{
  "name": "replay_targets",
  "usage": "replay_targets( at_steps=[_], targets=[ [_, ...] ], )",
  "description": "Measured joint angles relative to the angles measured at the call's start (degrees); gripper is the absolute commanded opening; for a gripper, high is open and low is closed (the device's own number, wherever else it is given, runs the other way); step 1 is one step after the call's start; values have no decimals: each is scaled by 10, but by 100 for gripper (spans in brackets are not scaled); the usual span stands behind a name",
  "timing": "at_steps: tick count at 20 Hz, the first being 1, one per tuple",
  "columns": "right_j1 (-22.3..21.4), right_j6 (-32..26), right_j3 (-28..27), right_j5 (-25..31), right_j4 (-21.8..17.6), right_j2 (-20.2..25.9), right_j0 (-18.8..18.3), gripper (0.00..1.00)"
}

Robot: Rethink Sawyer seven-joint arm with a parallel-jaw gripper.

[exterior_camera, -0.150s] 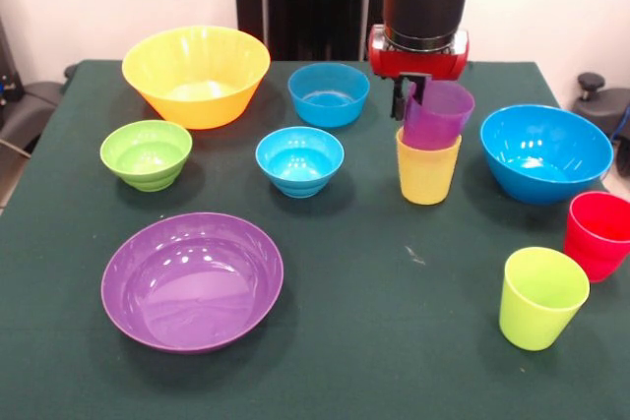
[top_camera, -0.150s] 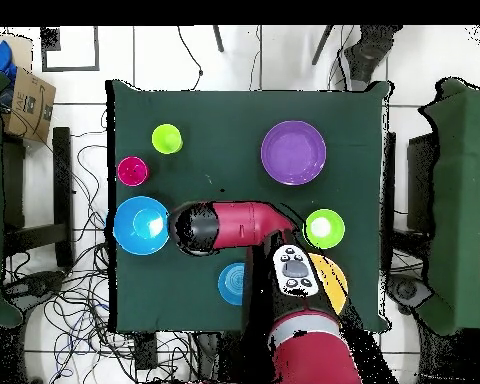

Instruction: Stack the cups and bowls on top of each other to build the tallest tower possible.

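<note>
Nearest the camera lay the wide shallow purple plastic bowl [exterior_camera, -0.150s: 192, 280], mouth up on the dark green cloth-covered surface [exterior_camera, -0.150s: 394, 341], with the lime green tapered plastic cup [exterior_camera, -0.150s: 540, 297] upright at the front right.

Largest was the red and black robot arm [exterior_camera, -0.150s: 423, 2], which came down over the far right-centre of the surface; from overhead it [top_camera, -0.150s: 234, 225] covered the middle of the cloth and hid what stood beneath it. The large yellow-orange plastic bowl [exterior_camera, -0.150s: 196, 75] sat at the far left and the large glossy blue bowl [exterior_camera, -0.150s: 545, 152] at the right, both mouth up and well apart from each other.

Of the smaller bowls, the small green one [exterior_camera, -0.150s: 146, 153] sat left of centre, one small blue bowl [exterior_camera, -0.150s: 299, 160] in the middle and the other small blue bowl [exterior_camera, -0.150s: 329, 93] behind it.

The dark pincer [exterior_camera, -0.150s: 411, 95] was closed on the near rim of the purple translucent tapered cup [exterior_camera, -0.150s: 436, 115], which hung just below and to the right of it. That cup was tilted, its mouth up and leaning away from the pincer, its narrow base dipped into the mouth of the upright yellow tapered cup [exterior_camera, -0.150s: 427, 168]. The red plastic cup [exterior_camera, -0.150s: 598, 234] stood upright at the right edge, just behind the lime green one.
</note>
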Motion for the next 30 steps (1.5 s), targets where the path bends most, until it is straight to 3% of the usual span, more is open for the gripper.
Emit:
replay_targets(
  at_steps=[30],
  targets=[
    [-9, 0, 3, -12, 0, 0, 23, 100]
  ],
)
